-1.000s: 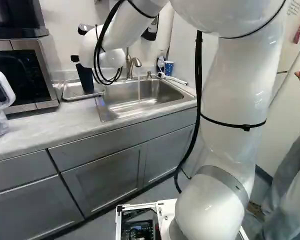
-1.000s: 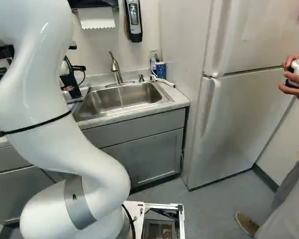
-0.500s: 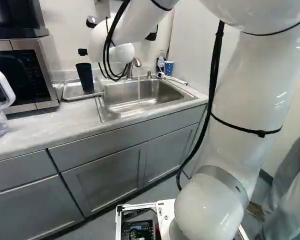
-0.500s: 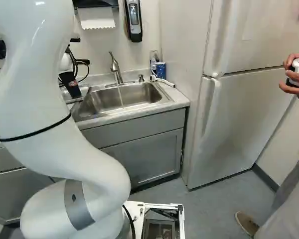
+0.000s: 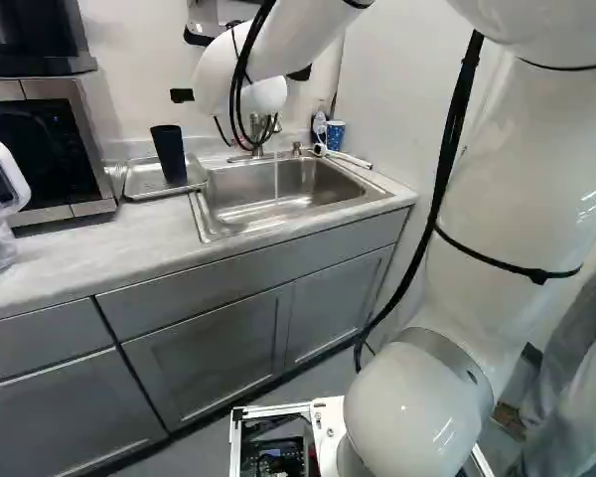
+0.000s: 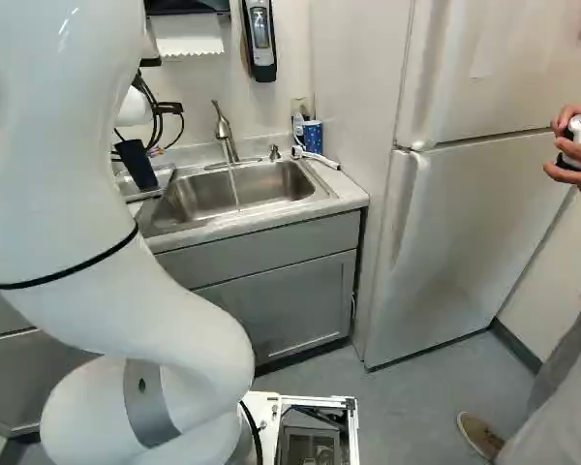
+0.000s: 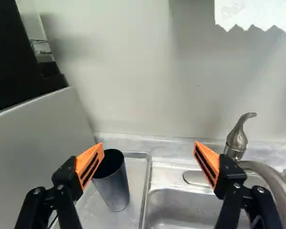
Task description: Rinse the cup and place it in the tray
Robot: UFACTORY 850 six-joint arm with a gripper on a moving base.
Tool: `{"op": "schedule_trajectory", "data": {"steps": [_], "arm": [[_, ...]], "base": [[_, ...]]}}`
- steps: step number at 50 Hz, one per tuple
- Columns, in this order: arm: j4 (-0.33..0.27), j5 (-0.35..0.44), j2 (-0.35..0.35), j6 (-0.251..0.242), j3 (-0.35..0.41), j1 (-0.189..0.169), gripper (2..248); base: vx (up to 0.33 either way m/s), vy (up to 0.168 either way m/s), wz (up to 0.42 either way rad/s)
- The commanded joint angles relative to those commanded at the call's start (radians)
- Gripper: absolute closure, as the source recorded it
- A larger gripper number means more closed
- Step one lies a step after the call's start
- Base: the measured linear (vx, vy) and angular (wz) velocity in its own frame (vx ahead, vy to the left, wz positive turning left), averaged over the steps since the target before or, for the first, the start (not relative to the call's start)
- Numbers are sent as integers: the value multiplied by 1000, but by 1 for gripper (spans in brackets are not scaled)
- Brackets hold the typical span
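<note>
Claw (image 5: 182, 95) lifted away from cup (image 7: 117, 188), spread wide, cup upright in tray (image 7: 146, 191), between microwave (image 5: 40, 149) and running faucet (image 6: 225, 131)

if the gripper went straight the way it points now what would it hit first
Going straight, the gripper would probably meet the wall first; the cup stands off toward one finger, though how near is unclear.
</note>
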Motion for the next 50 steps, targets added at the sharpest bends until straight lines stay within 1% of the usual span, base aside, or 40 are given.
{"op": "schedule_trajectory", "data": {"steps": [5, 23, 38, 50], "arm": [[-22, -15, 9, 0, -1, -14, 3], [-22, -15, 33, 0, -13, -64, 3], [-22, -15, 12, 0, -43, -96, 3], [-22, -15, -25, 0, -81, -113, 3]], "base": [[0, 0, 0], [0, 0, 0], [0, 0, 0], [0, 0, 0]]}}
